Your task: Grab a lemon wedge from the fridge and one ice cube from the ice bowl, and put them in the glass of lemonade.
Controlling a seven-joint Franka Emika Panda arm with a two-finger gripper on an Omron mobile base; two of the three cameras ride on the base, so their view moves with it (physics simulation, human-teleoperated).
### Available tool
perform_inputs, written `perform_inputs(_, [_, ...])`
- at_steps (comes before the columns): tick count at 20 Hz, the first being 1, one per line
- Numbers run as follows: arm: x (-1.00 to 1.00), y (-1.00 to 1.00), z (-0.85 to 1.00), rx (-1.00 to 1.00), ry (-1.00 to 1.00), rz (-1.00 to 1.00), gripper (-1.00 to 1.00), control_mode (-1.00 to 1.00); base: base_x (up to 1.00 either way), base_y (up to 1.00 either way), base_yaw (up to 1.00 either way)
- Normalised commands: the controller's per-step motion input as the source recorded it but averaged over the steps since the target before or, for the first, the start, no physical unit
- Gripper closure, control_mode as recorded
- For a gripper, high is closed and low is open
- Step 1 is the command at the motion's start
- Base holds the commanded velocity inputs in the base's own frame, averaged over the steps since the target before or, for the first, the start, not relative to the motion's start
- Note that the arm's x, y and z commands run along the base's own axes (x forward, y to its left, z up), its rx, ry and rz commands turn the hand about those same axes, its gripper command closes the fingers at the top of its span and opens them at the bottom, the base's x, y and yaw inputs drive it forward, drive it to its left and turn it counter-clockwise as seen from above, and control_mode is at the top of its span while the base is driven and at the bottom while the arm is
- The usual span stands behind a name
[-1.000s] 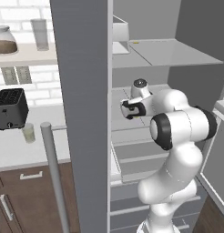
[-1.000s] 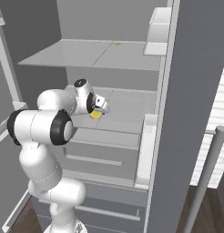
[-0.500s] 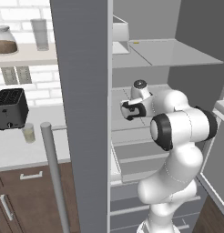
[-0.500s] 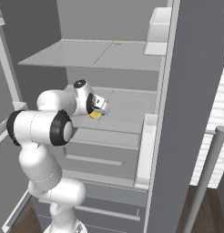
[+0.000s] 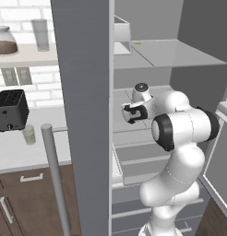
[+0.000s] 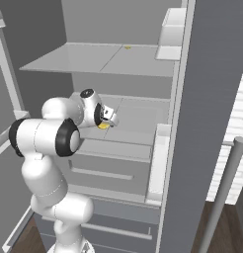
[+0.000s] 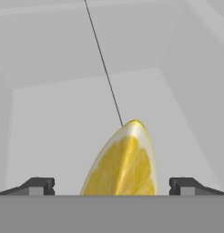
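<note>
Now fingers (image 7: 112, 185) spread wide inside fridge (image 6: 202, 74), lemon wedge (image 7: 125, 161) centred between them on middle shelf. Best ease forward, close squarely on wedge, avoid nudging it.

fridge shelf (image 7: 63, 113) — lemon wedge (image 7: 125, 161) on it

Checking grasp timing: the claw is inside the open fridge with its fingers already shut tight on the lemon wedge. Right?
Not quite. The claw is inside the open fridge, but its fingers stand wide open on either side of the lemon wedge, not shut on it. The hand view shows this.
</note>
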Motion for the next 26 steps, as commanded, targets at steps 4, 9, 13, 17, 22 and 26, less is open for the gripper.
perform_inputs(4, [0.0, 0.0, -0.13, 0.0, 0.0, 0.0, -1.0, -1.0, 0.0, 0.0, 0.0])
perform_inputs(9, [0.0, 0.0, -0.08, 0.0, 0.0, 0.0, -1.0, -1.0, 0.0, 0.0, 0.0])
perform_inputs(13, [0.0, 0.0, -0.09, 0.0, 0.0, 0.0, 1.0, -1.0, 0.0, 0.0, 0.0])
perform_inputs(17, [0.0, 0.0, -0.01, 0.0, 0.01, 0.0, 1.0, -1.0, 0.0, 0.0, 0.0])
perform_inputs(22, [-0.11, 0.0, 0.0, 0.0, 0.01, 0.0, 1.0, -1.0, 0.0, 0.0, 0.0])
perform_inputs(26, [-0.51, -0.06, 0.0, 0.0, 0.0, 0.0, 1.0, -1.0, 0.0, 0.0, 0.0])
